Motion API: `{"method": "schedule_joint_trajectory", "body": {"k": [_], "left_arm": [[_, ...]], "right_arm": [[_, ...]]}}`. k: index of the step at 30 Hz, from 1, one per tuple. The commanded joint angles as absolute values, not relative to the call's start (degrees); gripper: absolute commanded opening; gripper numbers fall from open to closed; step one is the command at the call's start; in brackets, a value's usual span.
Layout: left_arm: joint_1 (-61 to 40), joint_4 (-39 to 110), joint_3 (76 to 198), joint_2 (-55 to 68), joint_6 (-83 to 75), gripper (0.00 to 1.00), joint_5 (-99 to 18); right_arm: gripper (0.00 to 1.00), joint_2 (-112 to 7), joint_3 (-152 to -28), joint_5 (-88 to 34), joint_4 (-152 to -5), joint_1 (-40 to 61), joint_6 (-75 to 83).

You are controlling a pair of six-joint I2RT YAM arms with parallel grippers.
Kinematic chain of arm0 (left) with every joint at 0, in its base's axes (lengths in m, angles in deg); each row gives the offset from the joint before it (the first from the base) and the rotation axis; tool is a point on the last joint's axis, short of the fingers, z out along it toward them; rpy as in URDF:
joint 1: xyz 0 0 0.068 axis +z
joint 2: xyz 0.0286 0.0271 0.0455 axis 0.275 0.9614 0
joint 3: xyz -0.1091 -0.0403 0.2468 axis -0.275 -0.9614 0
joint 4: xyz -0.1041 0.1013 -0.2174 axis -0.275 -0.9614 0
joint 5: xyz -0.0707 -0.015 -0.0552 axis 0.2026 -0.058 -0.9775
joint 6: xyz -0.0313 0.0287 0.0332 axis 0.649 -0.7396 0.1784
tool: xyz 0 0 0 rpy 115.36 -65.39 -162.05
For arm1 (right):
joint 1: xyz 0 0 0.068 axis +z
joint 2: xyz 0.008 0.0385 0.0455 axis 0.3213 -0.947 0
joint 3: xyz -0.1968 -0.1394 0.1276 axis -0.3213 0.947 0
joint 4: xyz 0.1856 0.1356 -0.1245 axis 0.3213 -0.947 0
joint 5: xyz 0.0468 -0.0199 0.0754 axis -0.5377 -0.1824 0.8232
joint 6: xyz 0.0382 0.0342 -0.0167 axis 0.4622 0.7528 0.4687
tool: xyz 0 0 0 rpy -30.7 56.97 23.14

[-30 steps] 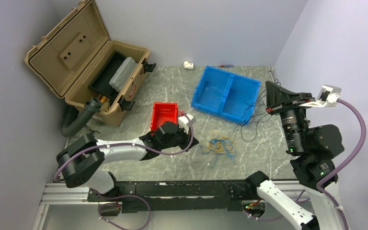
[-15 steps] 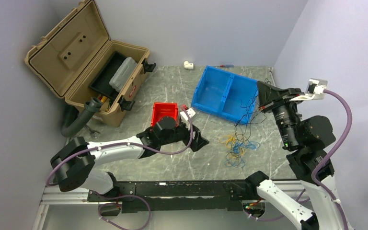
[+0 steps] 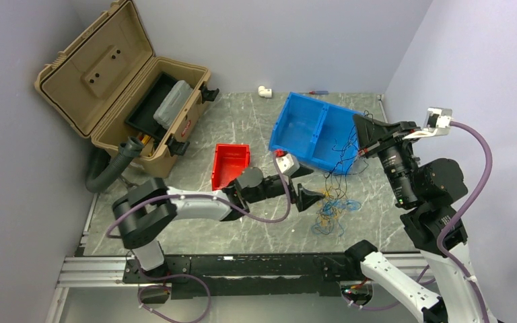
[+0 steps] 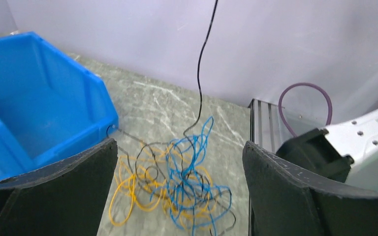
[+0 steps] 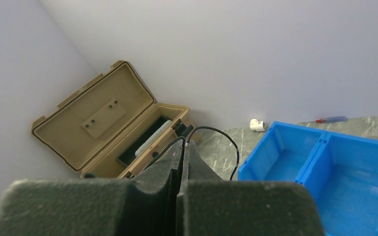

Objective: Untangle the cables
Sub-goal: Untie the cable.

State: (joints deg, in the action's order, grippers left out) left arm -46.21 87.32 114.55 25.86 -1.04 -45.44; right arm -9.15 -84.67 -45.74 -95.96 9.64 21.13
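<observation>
Cables (image 4: 177, 184): loose tangle of yellow-orange, blue and dark strands on the table, straight ahead of the left gripper and lower than its fingertips. The left wrist view frames it in the gap between the two fingers.
Left gripper (image 3: 307, 187): released, jaws spread wide with nothing between them. It sits well above the table; no fingertip touches the tangle.
Right gripper (image 5: 182, 147): clenched, fingers pressed flat together and pinching a black cable at their tips. It is raised well above the table.
Black cable (image 5: 225, 135): loops out from the right gripper's tips and hangs down from them to the tangle. Seen from the left gripper, it climbs from the tangle out of the top of the view.
Blue bin (image 3: 309, 128): two compartments, below and ahead of the right gripper. It lies to the left of the left gripper's left finger, and a dark strand reaches its near corner.
Red bin (image 3: 231, 163): behind the left gripper, beside that arm's wrist.
Toolbox (image 5: 108, 113): tan, lid open, straight ahead of the right gripper and well apart from both grippers.
White fitting (image 5: 257, 124) and screwdriver (image 5: 332, 119): by the far wall, beyond the blue bin from either gripper.
Table (image 3: 256, 232): grey, marbled, under the tangle and both bins.
</observation>
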Motion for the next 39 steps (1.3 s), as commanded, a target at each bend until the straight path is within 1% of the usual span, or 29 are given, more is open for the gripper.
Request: {"method": "schedule_joint_trajectory", "body": {"k": [1,6,8,9,10,11,12,13,14,15,21,25,27,31,35,39], "left_arm": [[-46.81,98.19,122.07,31.87,1.94,0.99,-49.22],[-48.01,95.76,130.15,38.3,4.22,0.98,-50.08],[-48.19,94.75,132.96,40.61,5.52,0.95,-50.45],[-48.17,94.24,134.34,41.56,6.28,0.92,-50.4],[-48.19,93.26,135.53,42.52,6.99,0.79,-50.31],[-48.2,92.76,136.34,43.27,7.4,0.63,-50.1],[-48.2,92.64,136.59,43.71,7.68,0.45,-49.77],[-48.2,92.93,136.28,43.74,7.98,0.22,-49.43],[-48.2,93.27,135.35,43.46,8.05,0.03,-48.79],[-48.2,93.46,134.07,42.73,8.02,0.0,-47.93],[-46.09,92.84,120.17,35.03,7.69,0.0,-44.81],[-42.47,89.68,109.09,28.03,9.02,0.0,-45.04],[-42.22,84.7,104.9,24.05,6.83,0.0,-42.86],[-42.15,66.83,103.54,17.23,5.22,0.0,-39.67],[-42.03,58.94,101.12,11.44,4.73,0.0,-38.54],[-41.57,50.85,100.28,5.17,3.71,0.0,-36.06]], "right_arm": [[0.0,-9.35,-87.59,-44.6,-94.64,9.78,22.31],[0.0,-9.6,-87.95,-44.39,-94.9,9.87,22.81],[0.0,-9.6,-87.72,-44.26,-94.7,9.82,23.12],[0.0,-9.54,-87.59,-44.14,-94.52,9.82,23.3],[0.0,-9.53,-87.49,-44.12,-94.5,9.8,23.43],[0.0,-9.52,-87.29,-44.12,-94.39,9.82,23.46],[0.0,-9.51,-87.24,-44.2,-94.3,9.82,23.46],[0.0,-9.57,-87.39,-44.47,-94.41,9.82,23.4],[0.0,-9.52,-87.53,-44.82,-94.51,9.82,23.15],[0.0,-9.49,-87.77,-45.31,-94.73,9.8,22.81],[0.0,-8.2,-88.36,-52.89,-95.38,9.82,19.05],[0.0,-8.7,-89.81,-64.42,-98.84,9.81,17.61],[0.0,-9.29,-89.72,-68.51,-99.55,9.82,16.9],[0.0,-11.7,-87.13,-70.37,-98.28,9.82,15.78],[0.0,-17.25,-86.44,-70.92,-98.96,9.75,15.06],[0.0,-25.66,-87.66,-71.23,-100.39,9.48,13.82]]}}
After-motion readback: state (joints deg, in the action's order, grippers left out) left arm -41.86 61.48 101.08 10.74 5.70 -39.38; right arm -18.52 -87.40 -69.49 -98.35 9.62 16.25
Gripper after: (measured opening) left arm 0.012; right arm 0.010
